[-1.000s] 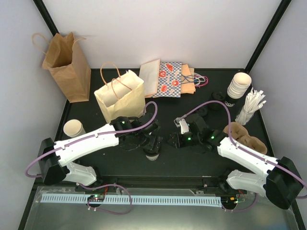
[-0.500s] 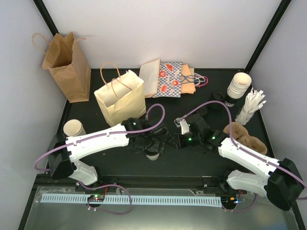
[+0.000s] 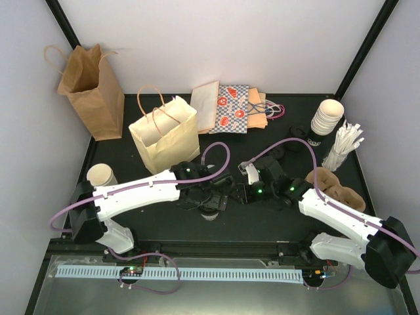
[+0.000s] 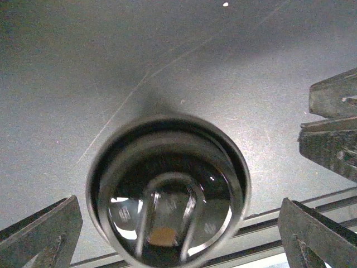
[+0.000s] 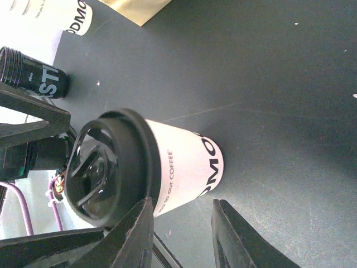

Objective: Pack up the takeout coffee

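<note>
One takeout coffee cup (image 3: 210, 214), white with a black lid, stands upright near the table's front middle. In the left wrist view I look straight down on its lid (image 4: 167, 190). My left gripper (image 3: 214, 202) hovers over it, wide open, with one finger (image 4: 42, 234) on each side of the lid. My right gripper (image 3: 240, 192) is just to the cup's right. Its jaws (image 5: 182, 202) stand apart and hold nothing. The cup's printed wall (image 5: 189, 164) lies just beyond the fingertips. A second cup (image 3: 100, 176), without a lid, stands at the left edge.
A cream handled bag (image 3: 165, 134) stands open behind the left arm. A brown bag (image 3: 92, 88) stands at the back left, and flat bags (image 3: 230, 108) lie at the back. A cup stack (image 3: 327, 117), white sticks (image 3: 344, 146) and a brown carrier (image 3: 336, 188) are on the right.
My left arm has shifted to the right and kept its open gripper over the lidded cup. The right arm has barely moved.
</note>
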### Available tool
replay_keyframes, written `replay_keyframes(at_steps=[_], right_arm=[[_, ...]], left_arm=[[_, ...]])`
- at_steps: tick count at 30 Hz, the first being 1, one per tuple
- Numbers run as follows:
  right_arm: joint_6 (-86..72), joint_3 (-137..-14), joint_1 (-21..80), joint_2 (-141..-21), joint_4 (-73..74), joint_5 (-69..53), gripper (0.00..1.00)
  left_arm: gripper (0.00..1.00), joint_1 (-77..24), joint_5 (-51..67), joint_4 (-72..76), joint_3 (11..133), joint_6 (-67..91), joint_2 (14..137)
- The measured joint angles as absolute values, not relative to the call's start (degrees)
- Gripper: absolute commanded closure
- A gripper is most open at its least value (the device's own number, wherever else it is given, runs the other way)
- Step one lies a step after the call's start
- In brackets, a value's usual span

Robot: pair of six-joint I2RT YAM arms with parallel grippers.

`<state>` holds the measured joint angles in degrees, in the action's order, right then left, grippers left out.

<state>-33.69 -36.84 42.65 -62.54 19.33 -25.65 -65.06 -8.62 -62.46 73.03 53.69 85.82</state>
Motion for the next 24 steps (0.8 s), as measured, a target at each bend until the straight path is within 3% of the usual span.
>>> replay_keyframes(at_steps=[24], right_arm=[[-33.5, -36.8, 42.7, -62.6, 19.3, -25.7, 0.67]], left_arm=[[0.01, -65.1, -9.0, -62.7, 73.1, 51.0, 86.0]])
